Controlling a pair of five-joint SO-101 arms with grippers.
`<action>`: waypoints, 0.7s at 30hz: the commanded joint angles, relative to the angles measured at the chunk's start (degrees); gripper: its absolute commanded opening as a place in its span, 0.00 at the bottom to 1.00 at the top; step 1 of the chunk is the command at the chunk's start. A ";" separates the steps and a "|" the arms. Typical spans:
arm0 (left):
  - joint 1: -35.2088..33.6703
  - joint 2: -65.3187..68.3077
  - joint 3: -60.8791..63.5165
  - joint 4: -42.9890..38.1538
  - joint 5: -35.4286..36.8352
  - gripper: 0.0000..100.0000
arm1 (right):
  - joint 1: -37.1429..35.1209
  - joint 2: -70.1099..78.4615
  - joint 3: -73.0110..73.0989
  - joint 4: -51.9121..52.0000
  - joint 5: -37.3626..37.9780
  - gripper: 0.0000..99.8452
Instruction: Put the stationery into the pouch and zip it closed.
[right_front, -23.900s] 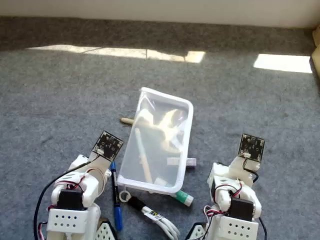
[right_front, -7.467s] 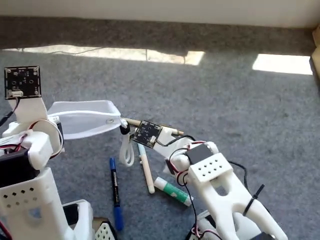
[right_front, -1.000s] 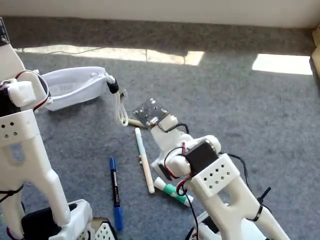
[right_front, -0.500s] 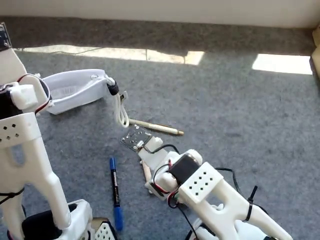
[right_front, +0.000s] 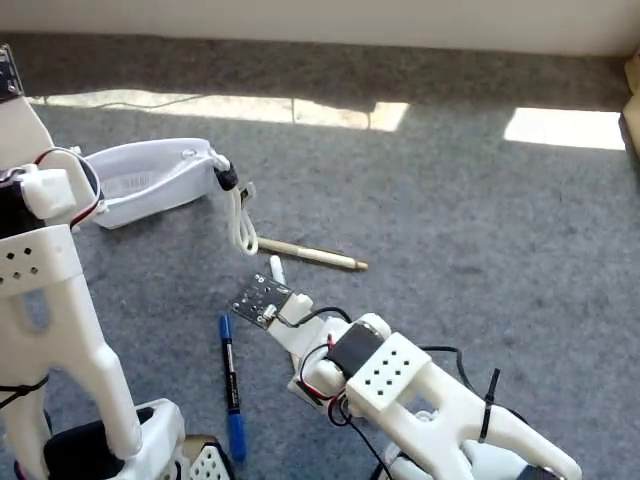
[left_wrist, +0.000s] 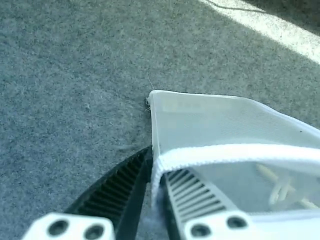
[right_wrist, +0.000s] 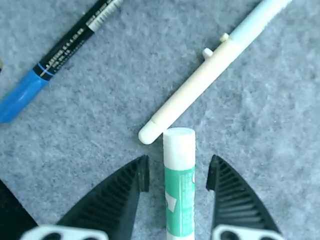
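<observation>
My right gripper (right_wrist: 177, 171) spread astride green-and-white glue stick (right_wrist: 179, 200) | I'd lower squarely, pinch mid-barrel, miss the cream pen (right_wrist: 200, 85) | my left gripper (left_wrist: 154, 172) clamps white mesh pouch (left_wrist: 215, 120) rim

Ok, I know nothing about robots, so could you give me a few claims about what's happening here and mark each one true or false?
1. The left jaws grip the pouch by its edge. True.
2. The glue stick is inside the pouch. False: it lies on the carpet, between the right jaws.
3. The blue marker lies on the carpet. True.
4. The right jaws are shut on the cream pen. False: they are open, and the pen lies on the carpet just beyond the glue stick's cap.
</observation>
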 joint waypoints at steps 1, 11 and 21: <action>-0.75 -1.80 -0.40 -1.32 0.09 0.01 | -0.22 4.88 -0.57 -3.21 0.70 0.19; -0.75 -1.80 -0.40 -1.14 0.09 0.01 | 3.91 12.00 -0.57 -7.34 0.79 0.18; -0.75 -1.80 -0.40 -1.14 0.09 0.01 | 4.53 17.63 -0.48 -9.10 0.79 0.18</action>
